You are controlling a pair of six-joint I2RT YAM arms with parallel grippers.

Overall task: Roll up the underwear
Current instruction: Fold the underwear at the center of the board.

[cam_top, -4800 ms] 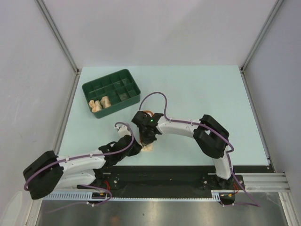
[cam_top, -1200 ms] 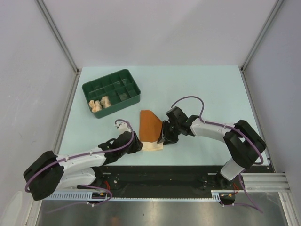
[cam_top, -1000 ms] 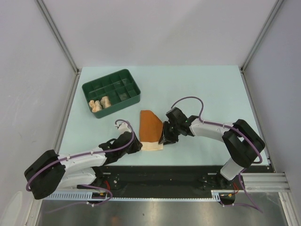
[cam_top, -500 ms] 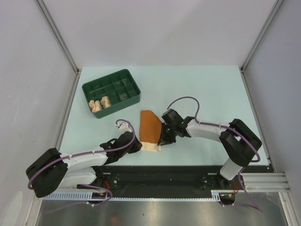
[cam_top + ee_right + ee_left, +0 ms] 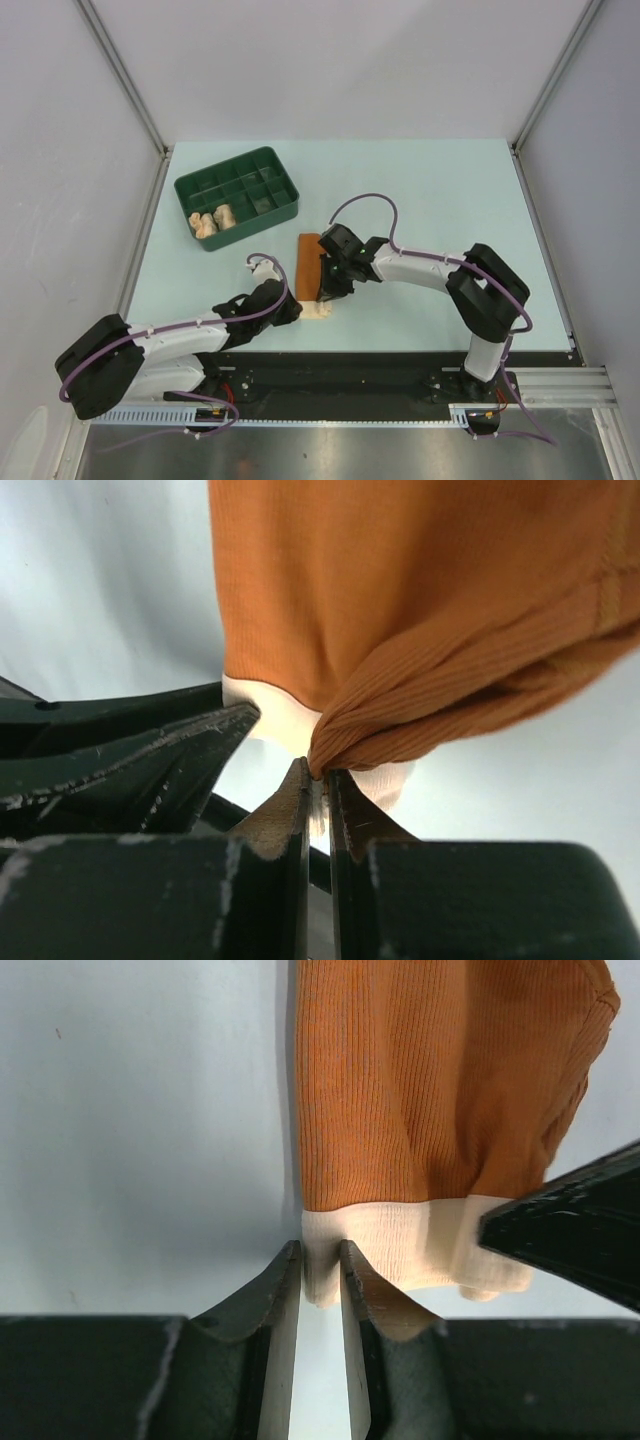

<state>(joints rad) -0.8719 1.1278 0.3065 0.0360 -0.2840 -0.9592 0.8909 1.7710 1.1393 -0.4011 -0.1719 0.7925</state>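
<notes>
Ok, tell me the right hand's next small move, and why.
Probably carry the right hand leftward across the underwear and lower it. It is shut on a bunched orange edge doubled over the cloth, so the fold is not lying flat yet, while the left hand pins the cream band at its corner.

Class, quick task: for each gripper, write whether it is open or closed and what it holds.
Left gripper: closed, pinching the cream band of the rust-orange underwear.
Right gripper: closed on a bunched fold of the same garment.
</notes>
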